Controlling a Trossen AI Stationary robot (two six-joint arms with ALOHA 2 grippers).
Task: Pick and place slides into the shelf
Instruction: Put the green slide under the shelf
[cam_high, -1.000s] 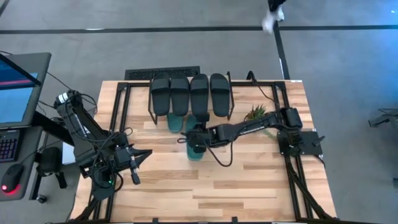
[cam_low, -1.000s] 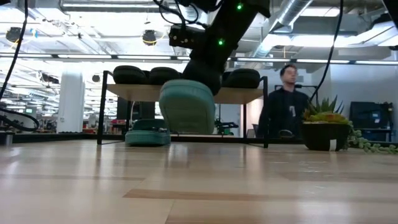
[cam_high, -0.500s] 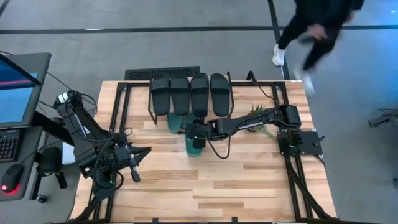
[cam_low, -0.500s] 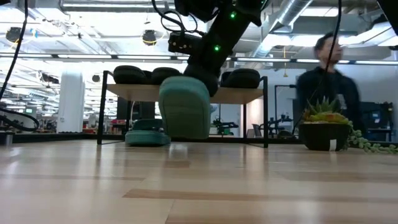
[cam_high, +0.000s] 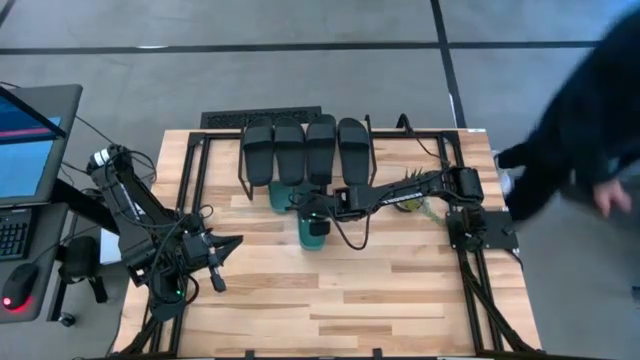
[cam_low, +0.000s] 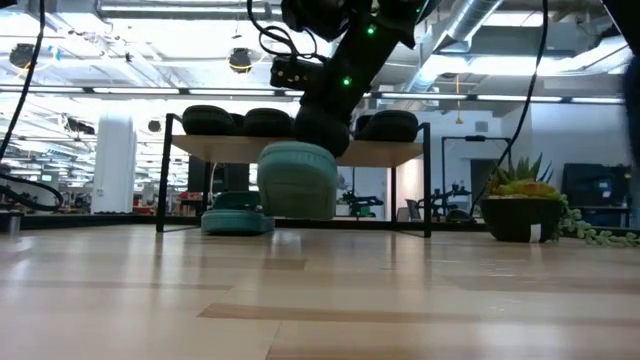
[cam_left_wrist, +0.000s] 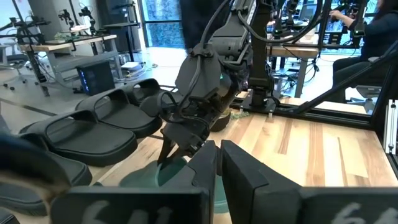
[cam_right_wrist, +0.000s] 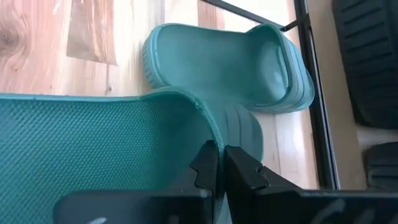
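Note:
Four black slides (cam_high: 308, 148) lie side by side on the shelf's top board (cam_low: 385, 152) at the table's far middle. One teal slide (cam_high: 281, 195) lies flat on the table under the shelf, and shows again in the low view (cam_low: 236, 215). My right gripper (cam_high: 315, 207) reaches in from the right and is shut on the second teal slide (cam_high: 315, 232) just in front of the shelf. My left gripper (cam_high: 217, 262) waits over the table's near left, fingers together. My right gripper pinches the teal slide's upper edge (cam_right_wrist: 200, 132), beside its ribbed strap (cam_right_wrist: 244, 132), between the two fingers. The fingers come from above, pointing down. The slide (cam_low: 297, 180) hangs tilted below them, its lower end close over the table; whether it touches, I cannot tell.
A potted plant (cam_low: 520, 212) stands at the table's far right, by the right arm's base. The shelf's thin black legs (cam_low: 161, 175) stand at either side of the gap under its board. A person passes beyond the table's right side (cam_high: 585, 110). Bare wood lies toward the near edge.
My right gripper has carried the teal slide toward the table's far edge, closer to the shelf front, staying shut on it. The slide has come a little lower. A person has walked past beyond the table's far right corner.

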